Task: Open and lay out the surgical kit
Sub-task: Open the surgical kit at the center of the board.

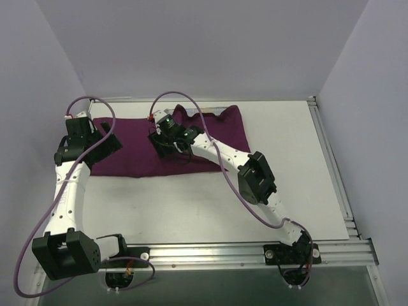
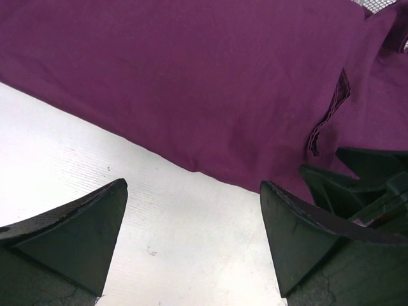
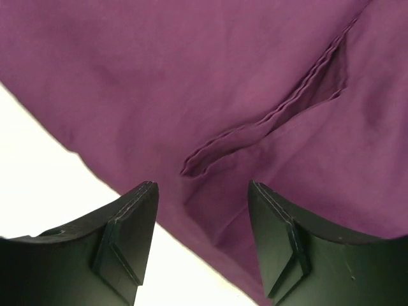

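left arm stretches forward, jaws wide above the counter by the purple wrap; right arm reaches leftward across it, jaws wide over a fold.

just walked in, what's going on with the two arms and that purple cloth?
Both arms are at the dark purple cloth wrap, which lies mostly flat on the white table. The right tool is open, poised over a folded seam near the wrap's middle. The left tool is open by the wrap's near edge at its left end. Neither holds anything, and no instruments are in view.
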